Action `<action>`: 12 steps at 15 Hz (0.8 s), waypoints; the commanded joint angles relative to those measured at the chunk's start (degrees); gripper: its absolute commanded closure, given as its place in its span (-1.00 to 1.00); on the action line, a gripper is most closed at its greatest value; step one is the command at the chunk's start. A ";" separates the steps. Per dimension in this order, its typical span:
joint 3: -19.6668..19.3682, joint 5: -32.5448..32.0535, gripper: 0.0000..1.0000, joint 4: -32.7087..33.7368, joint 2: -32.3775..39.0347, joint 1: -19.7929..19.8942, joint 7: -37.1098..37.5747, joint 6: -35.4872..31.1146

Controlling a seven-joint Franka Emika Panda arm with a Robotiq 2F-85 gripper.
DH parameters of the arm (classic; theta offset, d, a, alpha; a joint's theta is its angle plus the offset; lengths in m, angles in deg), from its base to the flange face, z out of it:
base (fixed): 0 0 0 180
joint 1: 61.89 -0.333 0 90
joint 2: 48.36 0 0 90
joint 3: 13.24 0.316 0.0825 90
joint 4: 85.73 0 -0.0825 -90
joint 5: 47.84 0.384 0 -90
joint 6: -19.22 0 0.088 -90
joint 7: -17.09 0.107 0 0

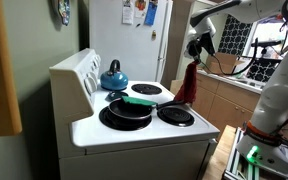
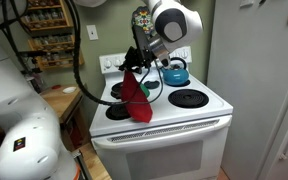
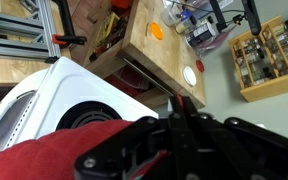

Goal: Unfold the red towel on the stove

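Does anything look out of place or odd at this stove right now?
Yes. The red towel is not lying on the stove. It hangs bunched in the air from the shut tool, over one side of the cooktop.

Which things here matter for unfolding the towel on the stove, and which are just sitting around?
For the job:
- red towel, hanging from the shut gripper
- stove

Just lying about:
- blue kettle
- black pan
- green-handled utensil
- refrigerator

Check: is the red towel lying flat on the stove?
No, the red towel hangs down from the gripper over the stove.
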 commanded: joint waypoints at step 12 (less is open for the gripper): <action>3.17 -25.33 0.97 0.11 3.31 -1.08 0.23 -36.30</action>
